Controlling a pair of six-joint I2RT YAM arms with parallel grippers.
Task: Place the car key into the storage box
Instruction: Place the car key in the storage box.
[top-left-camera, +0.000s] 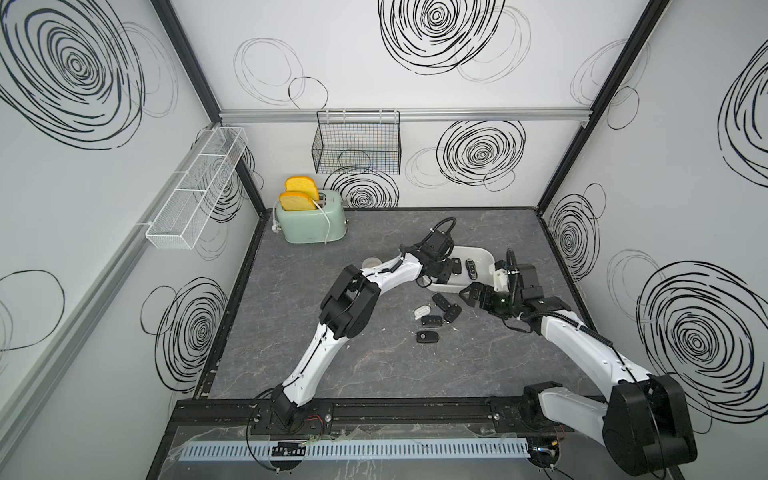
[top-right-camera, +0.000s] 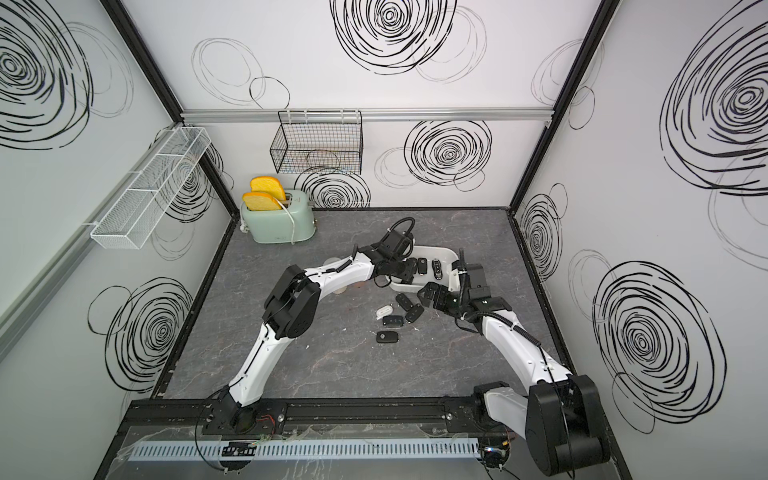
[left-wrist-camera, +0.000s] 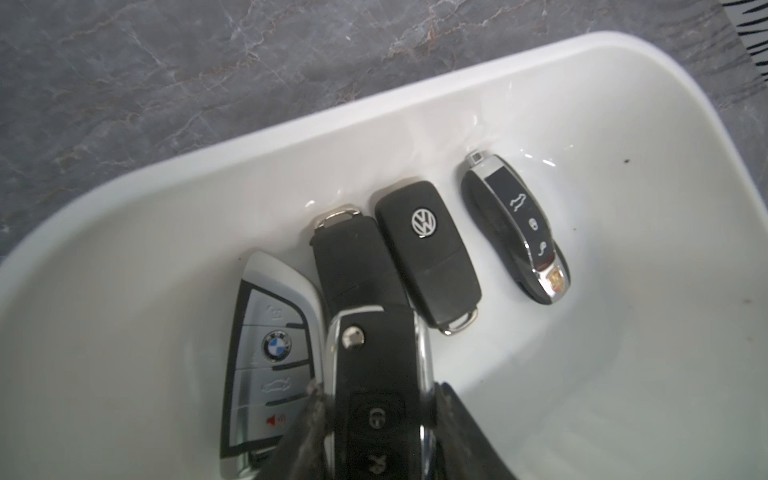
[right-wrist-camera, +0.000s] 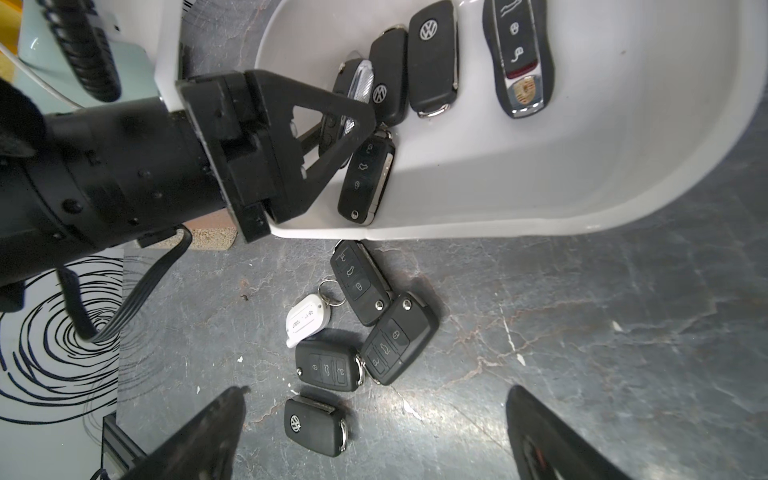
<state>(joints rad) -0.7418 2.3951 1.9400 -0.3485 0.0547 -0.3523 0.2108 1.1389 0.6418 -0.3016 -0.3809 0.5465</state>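
Left wrist shows chrome-edged black car key (left-wrist-camera: 376, 374) inside glossy storage box (left-wrist-camera: 623, 332).

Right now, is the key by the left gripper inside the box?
In: the car key sits within the storage box walls, between the left gripper's fingers.

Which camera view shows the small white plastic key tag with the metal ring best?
Right wrist view: the white plastic key tag is close, print and ring clear. Both top views show it only as a white speck; the left wrist view misses it.
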